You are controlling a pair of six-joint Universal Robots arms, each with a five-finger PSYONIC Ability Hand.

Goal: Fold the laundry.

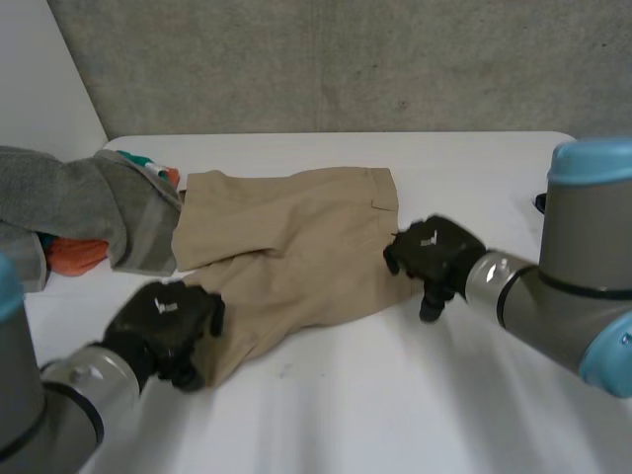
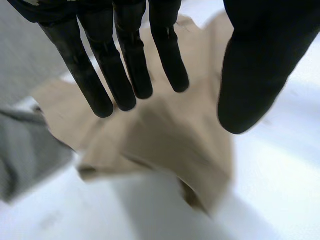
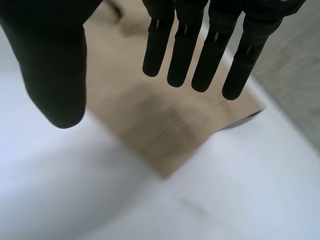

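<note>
Our shorts (image 1: pixel 296 247) lie flat on the table (image 1: pixel 444 395), a little left of its middle. One end touches the pile (image 1: pixel 89 212) of grey and orange clothes heaped at the table's left edge, and the other reaches toward the near edge.

Our left hand (image 1: pixel 163 321) sits over the shorts' near-left end. In the left wrist view its fingers (image 2: pixel 125 65) are straight and close together with the thumb held wide. The tan cloth (image 2: pixel 175 135) lies below them and nothing is pinched.

Our right hand (image 1: pixel 434 252) is at the shorts' right edge. Its fingers (image 3: pixel 185 50) are likewise straight with the thumb apart, poised over a corner of the cloth (image 3: pixel 150 115) without gripping it. Neither hand touches the fabric.

We judge the task to be near its start. The shorts are laid out and fairly smooth, with some rumpling at the near-left end, but we see no clear finished fold in them. Each hand looks placed to take hold of its own side. What remains is to grasp the cloth, fold the shorts over and set them aside. The pile at the left edge is unfolded and waits its turn.
</note>
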